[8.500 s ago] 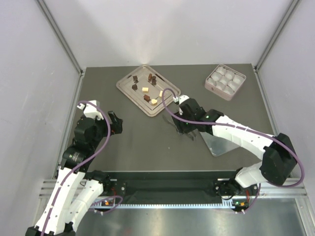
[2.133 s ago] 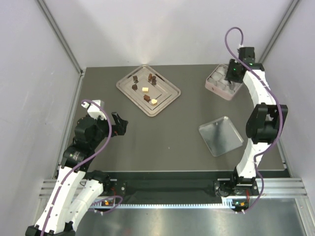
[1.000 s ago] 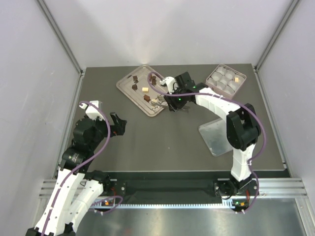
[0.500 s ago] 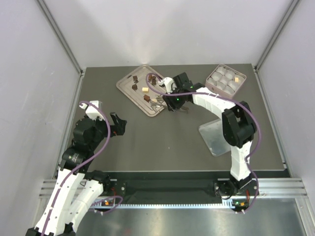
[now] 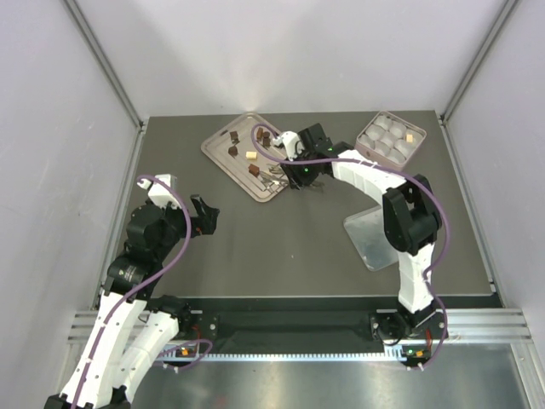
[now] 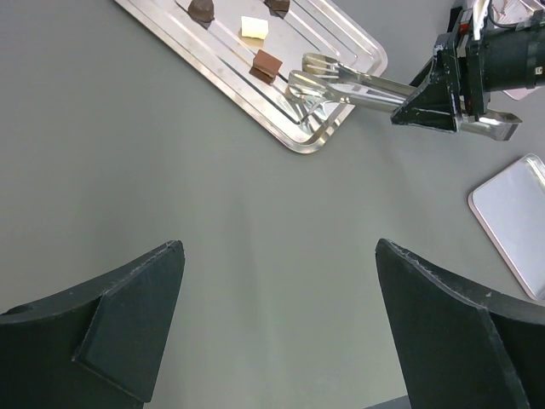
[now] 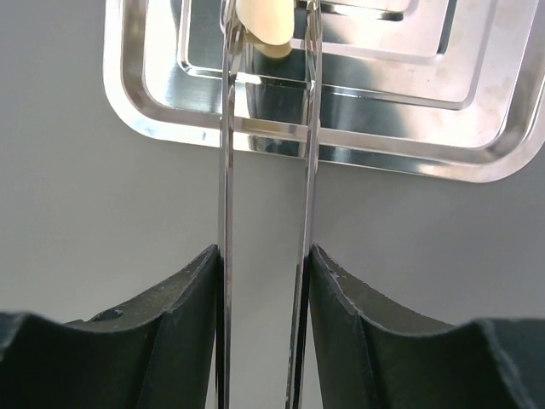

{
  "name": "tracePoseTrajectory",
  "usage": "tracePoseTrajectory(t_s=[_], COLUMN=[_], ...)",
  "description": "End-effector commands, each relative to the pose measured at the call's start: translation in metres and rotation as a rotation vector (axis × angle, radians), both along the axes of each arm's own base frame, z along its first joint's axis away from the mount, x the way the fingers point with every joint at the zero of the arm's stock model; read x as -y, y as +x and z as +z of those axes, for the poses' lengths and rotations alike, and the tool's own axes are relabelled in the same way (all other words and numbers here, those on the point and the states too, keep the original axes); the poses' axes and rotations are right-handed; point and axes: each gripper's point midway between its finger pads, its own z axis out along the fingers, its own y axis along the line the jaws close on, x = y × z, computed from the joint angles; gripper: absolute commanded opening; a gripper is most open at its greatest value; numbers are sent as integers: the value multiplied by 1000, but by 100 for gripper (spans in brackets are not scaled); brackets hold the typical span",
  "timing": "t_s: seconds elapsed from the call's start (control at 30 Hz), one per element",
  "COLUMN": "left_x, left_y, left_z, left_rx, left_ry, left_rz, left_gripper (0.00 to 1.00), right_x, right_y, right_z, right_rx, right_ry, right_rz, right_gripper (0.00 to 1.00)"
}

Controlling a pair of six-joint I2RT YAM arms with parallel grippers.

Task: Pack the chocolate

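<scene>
Between tongs [image 7: 226, 170], cream chocolate [image 7: 266, 25] (over tray [image 7: 128, 94])

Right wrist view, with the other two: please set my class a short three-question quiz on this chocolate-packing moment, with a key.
1. True or false: the left gripper has its jaws shut on a chocolate piece.
2. The tongs held by the right gripper have their tips around a chocolate on the silver tray. What colour is it? A) dark brown B) pale cream C) pink
3. Fill in: in the top view, the pink box shows ___ piece(s) of chocolate.

Key: 1 false, its jaws are open and empty. 2 B. 3 one, a cream piece.
</scene>
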Motion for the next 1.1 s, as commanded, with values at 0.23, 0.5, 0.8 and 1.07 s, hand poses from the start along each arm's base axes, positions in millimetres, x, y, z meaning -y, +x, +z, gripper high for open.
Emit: tracePoseTrajectory(t_s=[0.23, 0.5, 0.8, 1.07], left_x=[1, 1, 1, 3], left_y=[5, 6, 5, 5], left_z=[17, 17, 16, 16], left_rx=[67, 67, 64, 62], left_ry=[-11, -11, -12, -16], left_rz=[0, 0, -1, -9], left_gripper=[99, 99, 99, 99], right_x=[-19, -14, 36, 165], right_y=[10, 12, 45, 93], right_z=[34, 73, 132, 165], right_rx=[83, 115, 209, 252], right_ry=[65, 109, 94, 124], right_rz=[27, -33, -234, -663], right_gripper=[39, 35, 33, 33])
